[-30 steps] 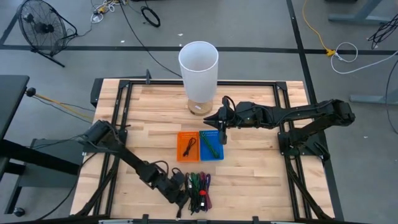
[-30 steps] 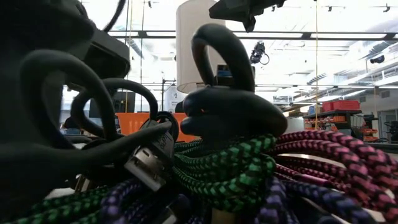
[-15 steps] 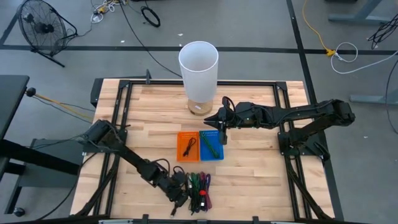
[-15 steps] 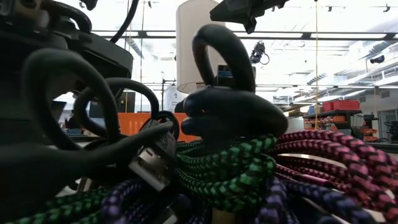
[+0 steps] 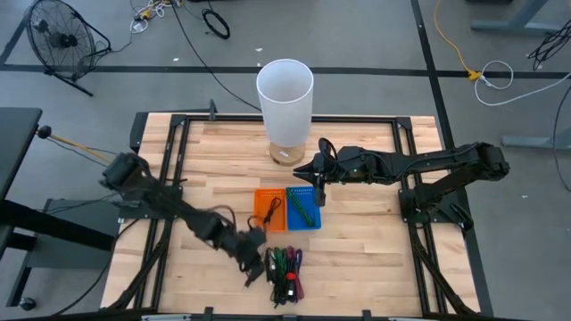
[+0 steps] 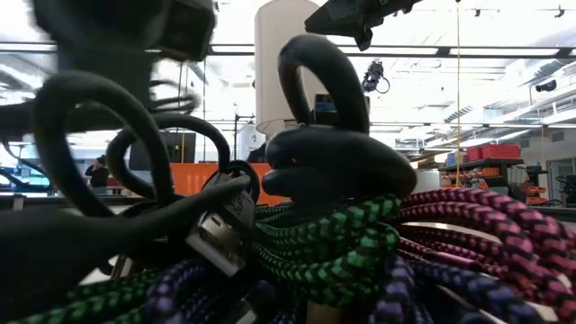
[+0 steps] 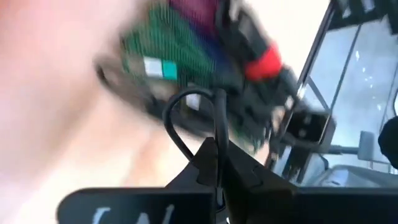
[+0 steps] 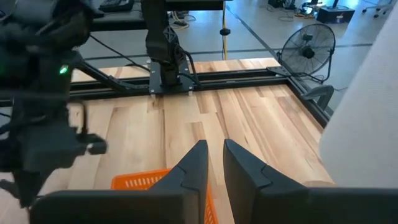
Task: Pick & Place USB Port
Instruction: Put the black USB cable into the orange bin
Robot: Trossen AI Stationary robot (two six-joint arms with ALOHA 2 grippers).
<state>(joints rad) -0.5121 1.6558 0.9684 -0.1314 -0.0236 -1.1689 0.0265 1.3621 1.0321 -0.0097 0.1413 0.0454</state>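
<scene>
A pile of braided USB cables (image 5: 287,267), green, purple, pink and black, lies near the table's near edge and fills the low view (image 6: 342,243). My left gripper (image 5: 256,244) hangs just left of and above the pile, shut on a thin black cable (image 7: 216,124). An orange tray (image 5: 268,209) and a blue tray (image 5: 302,207) sit at mid-table, each with a cable in it. My right gripper (image 5: 317,181) waits over the blue tray's far side, its fingers (image 8: 199,163) a narrow gap apart with nothing between them. My left gripper pinches the thin black cable (image 7: 216,138) between its two fingertips, slanting down from the table's left. Just beyond the fingers the cable bends into a small loop (image 7: 169,121). A stretch of it hangs below the gripper (image 5: 251,273) beside the pile.
A tall white cylinder on a wooden base (image 5: 285,98) stands at the table's far middle, behind the trays. Black rails (image 5: 169,152) run along the table's left and right sides. Bare wood lies left and right of the trays.
My left gripper has shut on the black cable at the pile's left edge, then risen and drawn back toward the far left, rolling its wrist. The cable has come up with it and now dangles beside the pile. The rest of the pile has stayed put.
</scene>
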